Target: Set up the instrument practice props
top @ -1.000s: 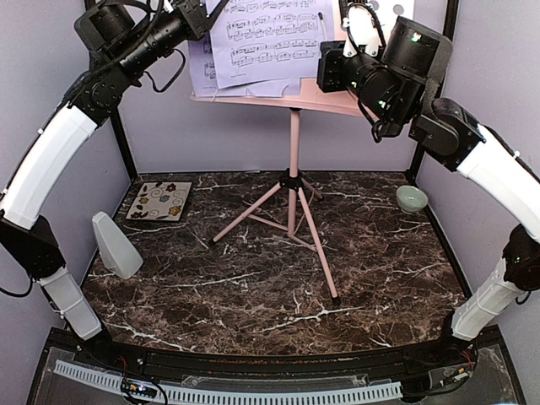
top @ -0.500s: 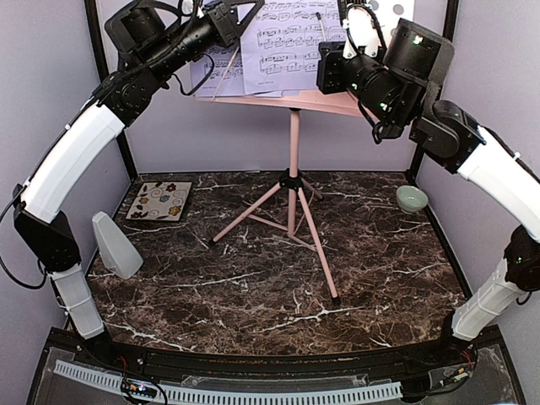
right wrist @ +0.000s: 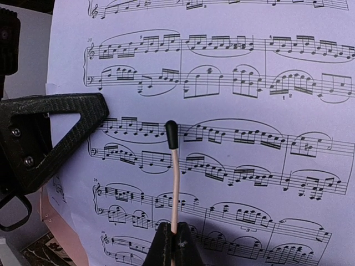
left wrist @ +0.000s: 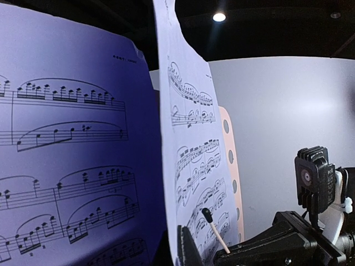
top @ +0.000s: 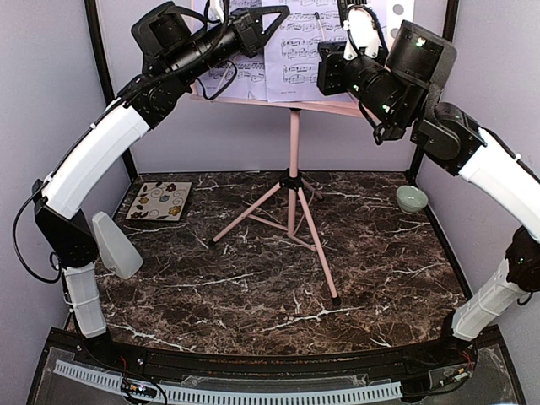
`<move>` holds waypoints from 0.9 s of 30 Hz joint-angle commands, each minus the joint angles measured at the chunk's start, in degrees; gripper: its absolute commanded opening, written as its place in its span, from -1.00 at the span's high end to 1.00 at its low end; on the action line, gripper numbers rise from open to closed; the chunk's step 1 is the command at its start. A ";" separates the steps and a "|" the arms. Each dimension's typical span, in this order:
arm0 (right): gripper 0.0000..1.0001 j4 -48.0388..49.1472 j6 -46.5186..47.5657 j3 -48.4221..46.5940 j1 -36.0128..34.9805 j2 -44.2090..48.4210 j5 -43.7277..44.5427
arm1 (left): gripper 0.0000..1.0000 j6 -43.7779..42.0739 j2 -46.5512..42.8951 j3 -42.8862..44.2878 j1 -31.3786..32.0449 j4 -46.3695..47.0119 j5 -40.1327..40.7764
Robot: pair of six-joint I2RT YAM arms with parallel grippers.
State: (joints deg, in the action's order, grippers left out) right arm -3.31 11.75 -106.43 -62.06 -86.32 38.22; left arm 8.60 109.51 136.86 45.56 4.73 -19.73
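Left gripper (top: 274,18): jaws clamped on a page (left wrist: 188,166) edge atop the stand (top: 294,143). Right gripper (right wrist: 172,244): jaws pinched together on a thin black-tipped stick. Metronome (top: 114,245): worktop (top: 380,278) left edge, well apart.

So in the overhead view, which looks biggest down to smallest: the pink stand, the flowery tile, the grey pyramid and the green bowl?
1. pink stand, by far.
2. flowery tile and grey pyramid look about alike; the pyramid sits nearer the camera, so I won't rank them.
3. green bowl.
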 commanded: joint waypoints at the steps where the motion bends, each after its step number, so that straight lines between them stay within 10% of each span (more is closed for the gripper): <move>1: 1.00 2.78 0.07 0.30 -0.23 2.01 -2.31 | 1.00 -0.83 0.27 2.05 0.70 3.08 -2.25; 27: 1.00 3.47 -0.40 2.02 -0.25 2.17 0.81 | 1.00 -8.78 4.68 8.32 3.04 -1.51 -4.55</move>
State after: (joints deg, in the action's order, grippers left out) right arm -2.52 11.75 -105.47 -62.06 -85.80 37.71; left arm 2.55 114.69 143.20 48.12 5.32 -23.62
